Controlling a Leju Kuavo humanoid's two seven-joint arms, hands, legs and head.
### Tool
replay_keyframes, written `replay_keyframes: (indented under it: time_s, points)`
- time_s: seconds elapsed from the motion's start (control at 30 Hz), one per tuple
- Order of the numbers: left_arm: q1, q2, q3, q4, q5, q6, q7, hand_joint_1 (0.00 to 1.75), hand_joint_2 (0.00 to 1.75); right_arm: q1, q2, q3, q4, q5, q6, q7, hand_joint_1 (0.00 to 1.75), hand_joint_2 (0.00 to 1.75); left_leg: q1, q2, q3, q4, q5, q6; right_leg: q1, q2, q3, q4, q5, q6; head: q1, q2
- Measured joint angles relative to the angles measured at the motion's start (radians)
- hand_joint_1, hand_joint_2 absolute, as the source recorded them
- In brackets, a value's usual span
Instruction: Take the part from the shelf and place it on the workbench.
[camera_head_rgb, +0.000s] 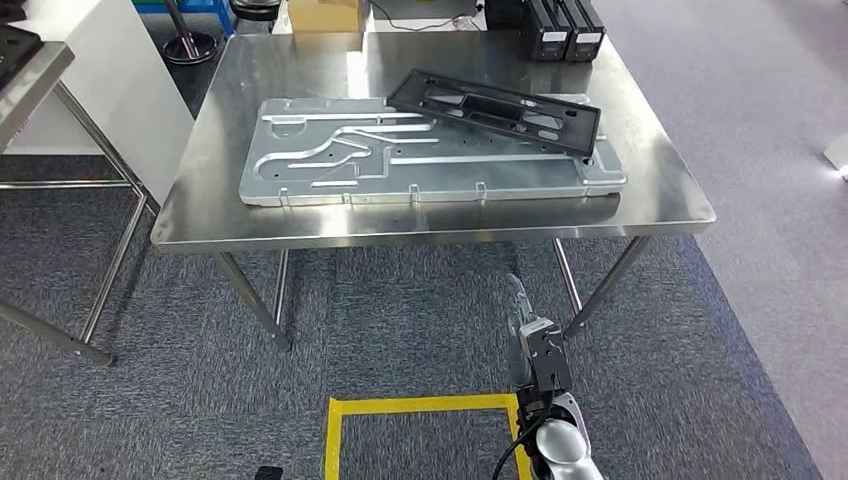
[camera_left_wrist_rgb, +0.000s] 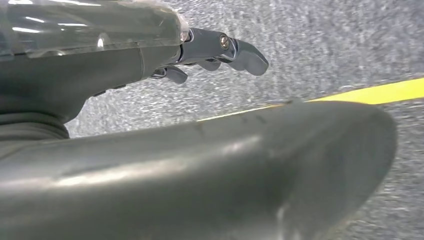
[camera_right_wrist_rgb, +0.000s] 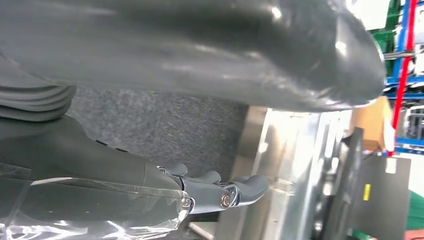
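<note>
The black rectangular frame part (camera_head_rgb: 495, 108) lies on the steel workbench (camera_head_rgb: 660, 195), resting askew across the far right of a large silver stamped plate (camera_head_rgb: 420, 160). My right hand (camera_head_rgb: 517, 305) hangs low in front of the bench, below its front edge, holding nothing. In the right wrist view that right hand (camera_right_wrist_rgb: 200, 192) has loosely extended fingers close to the bench, and the black part (camera_right_wrist_rgb: 345, 185) shows edge-on. My left hand (camera_left_wrist_rgb: 210, 50) hangs over grey carpet, fingers apart and empty.
A yellow tape square (camera_head_rgb: 420, 405) marks the carpet at my feet, also seen as yellow tape (camera_left_wrist_rgb: 380, 92). A second steel table (camera_head_rgb: 30, 70) and a white cabinet (camera_head_rgb: 120, 80) stand at the left. A cardboard box (camera_head_rgb: 325, 15) sits behind the bench, and black cases (camera_head_rgb: 560, 25) sit on its far right corner.
</note>
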Motion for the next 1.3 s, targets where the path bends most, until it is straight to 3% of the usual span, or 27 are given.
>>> replay_keyframes:
  time_s: [0.03, 0.1, 0.17, 0.23, 0.3, 0.33, 0.4, 0.47, 0.5, 0.53, 0.6, 0.67, 0.7, 0.73, 0.8, 0.83, 0.87, 0.93, 0.97, 1.0, 1.03, 1.07, 1.1, 1.13, 1.2, 1.23, 1.3]
  points:
    - [0.0, 0.0, 0.0, 0.0, -0.001, 0.0, 0.0, 0.0, 0.0, 0.0, 0.0, -0.002, 0.004, -0.001, 0.001, 0.0, 0.0, 0.0, 0.0, 0.003, -0.015, 0.005, 0.008, -0.001, 0.0, -0.001, 0.02, -0.001, 0.017, 0.001, 0.0, 0.0]
    - [0.0, 0.0, 0.0, 0.0, -0.003, 0.0, 0.002, 0.0, 0.0, -0.003, 0.0, -0.005, 0.01, -0.004, 0.002, 0.0, 0.0, 0.0, -0.001, 0.011, -0.04, 0.016, 0.019, -0.006, -0.001, -0.017, 0.109, -0.102, 0.062, -0.002, 0.0, 0.0]
    - [0.001, 0.0, 0.0, 0.0, -0.006, 0.0, 0.002, 0.0, 0.0, -0.009, 0.001, -0.008, 0.012, -0.007, 0.003, 0.0, 0.0, 0.0, -0.004, 0.02, -0.053, 0.027, 0.026, -0.014, 0.006, -0.05, 0.201, -0.232, 0.061, -0.012, -0.001, 0.0]
    - [0.002, 0.0, 0.0, 0.0, -0.007, 0.0, 0.003, 0.0, 0.0, -0.014, 0.002, -0.01, 0.012, -0.011, 0.003, 0.0, 0.0, 0.0, -0.006, 0.034, -0.055, 0.031, 0.034, -0.025, 0.013, -0.059, 0.227, -0.285, 0.048, -0.027, -0.001, 0.0]
    - [0.002, 0.001, 0.0, 0.0, -0.007, 0.0, 0.004, 0.0, 0.0, -0.014, 0.003, -0.014, 0.015, -0.013, 0.004, 0.0, 0.0, 0.0, -0.005, 0.042, -0.059, 0.034, 0.038, -0.038, 0.012, -0.043, 0.213, -0.29, 0.064, -0.043, 0.0, 0.0]
    - [0.002, 0.001, 0.0, 0.0, -0.007, 0.0, 0.004, 0.0, 0.0, -0.014, 0.003, -0.015, 0.016, -0.014, 0.005, 0.0, 0.0, 0.0, -0.004, 0.035, -0.067, 0.049, 0.019, -0.044, 0.01, -0.036, 0.203, -0.291, 0.075, -0.05, 0.0, 0.0]
    - [0.004, 0.002, 0.0, 0.0, -0.008, 0.0, 0.005, 0.0, 0.0, -0.013, 0.005, -0.017, 0.019, -0.015, 0.008, 0.0, 0.0, 0.0, -0.001, 0.011, -0.098, 0.133, -0.07, -0.052, 0.009, -0.023, 0.178, -0.294, 0.1, -0.062, 0.0, 0.0]
    - [0.006, 0.002, 0.0, 0.0, -0.008, 0.0, 0.005, 0.0, 0.0, -0.012, 0.007, -0.017, 0.022, -0.015, 0.009, 0.0, 0.0, 0.0, -0.001, -0.003, -0.127, 0.258, -0.154, -0.054, 0.011, -0.006, 0.146, -0.292, 0.124, -0.067, 0.0, 0.0]
    - [0.006, 0.002, 0.0, 0.0, -0.009, 0.001, 0.005, 0.0, 0.0, -0.011, 0.007, -0.018, 0.023, -0.015, 0.009, 0.0, 0.0, 0.0, -0.001, -0.006, -0.128, 0.298, -0.163, -0.053, 0.013, 0.003, 0.13, -0.291, 0.135, -0.067, 0.0, 0.0]
    - [0.006, 0.002, 0.0, 0.0, -0.01, 0.001, 0.005, 0.0, 0.0, -0.009, 0.007, -0.019, 0.024, -0.016, 0.009, 0.0, 0.0, 0.0, -0.001, -0.007, -0.114, 0.306, -0.151, -0.05, 0.015, 0.011, 0.115, -0.29, 0.146, -0.067, 0.0, 0.0]
    - [0.005, 0.002, 0.0, 0.0, -0.015, 0.001, 0.005, 0.0, 0.0, -0.006, 0.007, -0.021, 0.025, -0.017, 0.009, 0.0, 0.0, 0.0, -0.003, -0.021, -0.034, 0.217, -0.099, -0.039, 0.017, 0.028, 0.088, -0.286, 0.167, -0.063, 0.0, 0.0]
    - [0.002, 0.006, -0.001, 0.0, -0.018, 0.0, 0.005, 0.0, 0.0, -0.006, 0.008, -0.023, 0.025, -0.017, 0.009, 0.0, 0.0, 0.0, -0.005, -0.054, 0.066, 0.072, -0.087, -0.024, 0.02, 0.044, 0.069, -0.284, 0.188, -0.057, 0.0, 0.0]
    - [0.001, 0.007, -0.001, 0.0, -0.019, 0.0, 0.005, 0.0, 0.0, -0.005, 0.009, -0.024, 0.024, -0.017, 0.01, 0.0, 0.0, 0.0, -0.007, -0.067, 0.095, 0.023, -0.091, -0.02, 0.019, 0.051, 0.064, -0.284, 0.198, -0.052, 0.0, 0.0]
    - [0.0, 0.008, -0.001, 0.0, -0.019, 0.0, 0.006, 0.0, 0.0, -0.005, 0.01, -0.025, 0.024, -0.017, 0.01, 0.0, 0.0, 0.0, -0.009, -0.07, 0.106, -0.001, -0.096, -0.018, 0.017, 0.058, 0.061, -0.286, 0.208, -0.046, 0.0, 0.0]
    - [-0.001, 0.008, -0.002, 0.0, -0.019, -0.001, 0.007, 0.0, 0.0, -0.001, 0.01, -0.027, 0.024, -0.017, 0.01, 0.0, 0.0, 0.0, -0.01, -0.055, 0.098, -0.011, -0.081, -0.013, 0.014, 0.07, 0.057, -0.289, 0.222, -0.032, -0.002, 0.0]
    - [-0.002, 0.008, -0.002, 0.0, -0.019, -0.002, 0.008, 0.0, 0.0, 0.002, 0.009, -0.029, 0.024, -0.017, 0.009, 0.0, 0.0, 0.0, -0.008, -0.045, 0.092, -0.015, -0.069, -0.006, 0.015, 0.065, 0.049, -0.279, 0.207, -0.027, -0.001, 0.0]
    - [-0.003, 0.008, -0.002, 0.0, -0.019, -0.002, 0.008, 0.0, 0.0, 0.003, 0.009, -0.031, 0.024, -0.017, 0.009, 0.0, 0.0, 0.0, -0.005, -0.034, 0.084, -0.02, -0.056, 0.0, 0.015, 0.054, 0.037, -0.252, 0.174, -0.023, 0.001, 0.0]
    - [-0.002, 0.008, -0.002, 0.0, -0.02, -0.004, 0.008, 0.0, 0.0, 0.004, 0.008, -0.034, 0.024, -0.018, 0.009, 0.0, 0.0, 0.0, -0.003, -0.013, 0.06, -0.022, -0.033, 0.007, 0.01, 0.022, 0.004, -0.144, 0.07, -0.015, 0.005, 0.0]
    - [0.0, 0.008, -0.002, 0.0, -0.021, -0.005, 0.008, 0.0, 0.0, 0.004, 0.008, -0.035, 0.024, -0.018, 0.009, 0.0, 0.0, 0.0, -0.004, -0.002, 0.046, -0.02, -0.024, 0.006, 0.006, 0.013, -0.009, -0.08, 0.034, -0.009, 0.005, 0.0]
    - [0.001, 0.008, -0.003, 0.0, -0.022, -0.006, 0.008, 0.0, 0.0, 0.005, 0.008, -0.036, 0.024, -0.018, 0.009, 0.0, 0.0, 0.0, -0.004, 0.01, 0.03, -0.016, -0.015, 0.004, 0.001, 0.007, -0.015, -0.029, 0.022, -0.004, 0.005, 0.0]
    - [0.001, 0.008, -0.003, 0.0, -0.023, -0.007, 0.008, 0.0, 0.0, 0.006, 0.008, -0.038, 0.024, -0.018, 0.009, 0.0, 0.0, 0.0, -0.004, 0.022, 0.014, -0.011, -0.007, 0.002, -0.003, 0.004, -0.007, -0.004, 0.034, 0.001, 0.005, 0.0]
    - [0.001, 0.008, -0.003, 0.0, -0.024, -0.007, 0.008, 0.0, 0.0, 0.007, 0.008, -0.039, 0.024, -0.018, 0.009, 0.0, 0.0, 0.0, -0.003, 0.033, -0.002, -0.005, 0.0, -0.002, -0.008, 0.0, 0.016, -0.011, 0.062, 0.005, 0.005, 0.0]
    - [0.001, 0.008, -0.003, 0.0, -0.026, -0.008, 0.008, 0.0, 0.0, 0.007, 0.008, -0.039, 0.023, -0.018, 0.009, 0.0, 0.0, 0.0, -0.002, 0.043, -0.018, 0.004, 0.005, -0.006, -0.012, -0.01, 0.058, -0.053, 0.088, 0.009, 0.005, 0.0]
    - [0.0, 0.008, -0.003, 0.0, -0.027, -0.009, 0.008, 0.0, 0.0, 0.007, 0.008, -0.04, 0.022, -0.018, 0.009, 0.0, 0.0, 0.0, -0.003, 0.052, -0.031, 0.014, 0.009, -0.01, -0.014, -0.028, 0.111, -0.118, 0.094, 0.013, 0.006, 0.0]
    - [-0.002, 0.009, -0.004, 0.0, -0.028, -0.009, 0.008, 0.0, 0.0, 0.004, 0.009, -0.04, 0.017, -0.018, 0.009, 0.0, 0.0, 0.0, -0.004, 0.068, -0.049, 0.032, 0.014, -0.022, -0.008, -0.057, 0.195, -0.24, 0.068, 0.007, 0.004, 0.0]
    - [-0.003, 0.009, -0.004, 0.0, -0.029, -0.009, 0.008, 0.0, 0.0, 0.004, 0.009, -0.04, 0.014, -0.018, 0.009, 0.0, 0.0, 0.0, -0.005, 0.076, -0.053, 0.036, 0.016, -0.028, -0.004, -0.062, 0.21, -0.272, 0.052, -0.002, 0.003, 0.0]
    - [-0.005, 0.009, -0.005, 0.0, -0.032, -0.009, 0.008, 0.0, 0.0, 0.008, 0.009, -0.042, 0.012, -0.018, 0.01, 0.0, 0.0, 0.0, -0.001, 0.086, -0.057, 0.036, 0.023, -0.044, 0.001, -0.05, 0.204, -0.284, 0.055, -0.024, 0.002, 0.0]
